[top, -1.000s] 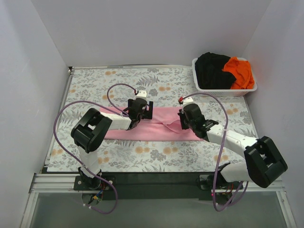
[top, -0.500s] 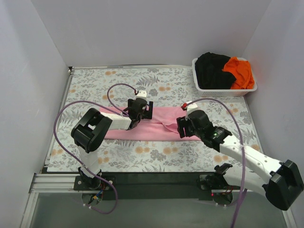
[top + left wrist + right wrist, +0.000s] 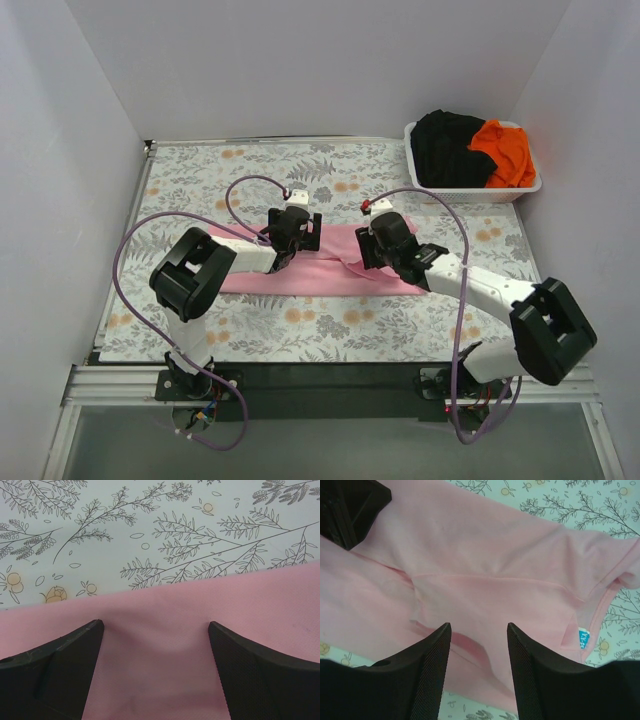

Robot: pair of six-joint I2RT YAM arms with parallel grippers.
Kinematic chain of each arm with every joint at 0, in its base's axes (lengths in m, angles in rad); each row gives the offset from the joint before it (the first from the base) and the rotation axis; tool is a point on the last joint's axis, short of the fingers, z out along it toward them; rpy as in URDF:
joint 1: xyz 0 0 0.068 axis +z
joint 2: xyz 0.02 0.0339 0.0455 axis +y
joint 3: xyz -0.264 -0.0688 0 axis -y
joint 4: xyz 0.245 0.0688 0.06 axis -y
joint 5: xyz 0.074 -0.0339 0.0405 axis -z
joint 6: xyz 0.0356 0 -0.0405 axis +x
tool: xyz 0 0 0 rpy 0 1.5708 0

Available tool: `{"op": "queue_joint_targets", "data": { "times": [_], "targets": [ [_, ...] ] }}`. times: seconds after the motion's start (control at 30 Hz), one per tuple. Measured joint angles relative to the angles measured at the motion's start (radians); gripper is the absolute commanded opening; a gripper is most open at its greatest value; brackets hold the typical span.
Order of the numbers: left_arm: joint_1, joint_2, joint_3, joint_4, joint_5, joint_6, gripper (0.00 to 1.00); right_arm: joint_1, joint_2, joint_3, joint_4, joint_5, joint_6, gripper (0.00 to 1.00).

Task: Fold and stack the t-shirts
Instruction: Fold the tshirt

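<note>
Pinch only one layer here and you drag the pink shirt (image 3: pixel 330 262) askew.
Your right gripper (image 3: pixel 478 627) hangs half open over the shirt's rumpled middle, holding nothing; close there and you may lift just the top layer. Your left gripper (image 3: pixel 156 630) stands wide open at the far edge, tips seemingly on the cloth, gripping nothing. The pink shirt lies banded across the table (image 3: pixel 200 180); the black shirt (image 3: pixel 445 145) and orange shirt (image 3: pixel 505 150) sit in the basket (image 3: pixel 520 190).

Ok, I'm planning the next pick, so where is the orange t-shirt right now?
In the top view, the orange t-shirt lies in the white basket at the far right corner, just right of the black t-shirt.
</note>
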Motion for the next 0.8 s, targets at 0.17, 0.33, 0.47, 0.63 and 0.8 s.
{"op": "queue_joint_targets", "data": {
  "times": [0.17, 0.33, 0.47, 0.63, 0.8],
  "targets": [
    [0.000, 0.000, 0.000, -0.002, -0.003, -0.001, 0.80, -0.001, 0.097, 0.025, 0.073, 0.000, -0.010, 0.42],
    [0.000, 0.000, 0.000, -0.003, -0.005, -0.001, 0.80, -0.001, 0.133, 0.010, 0.114, -0.004, -0.011, 0.41],
    [0.000, 0.000, 0.000, -0.006, -0.012, -0.004, 0.81, -0.001, 0.138, -0.043, 0.141, -0.016, 0.001, 0.41],
    [0.000, 0.000, 0.000, -0.008, -0.023, -0.011, 0.81, -0.001, 0.142, -0.093, 0.141, -0.032, 0.013, 0.41],
    [0.000, 0.000, 0.000, -0.013, -0.036, -0.021, 0.81, -0.003, 0.124, -0.103, 0.140, -0.027, 0.023, 0.41]
  ]
}}
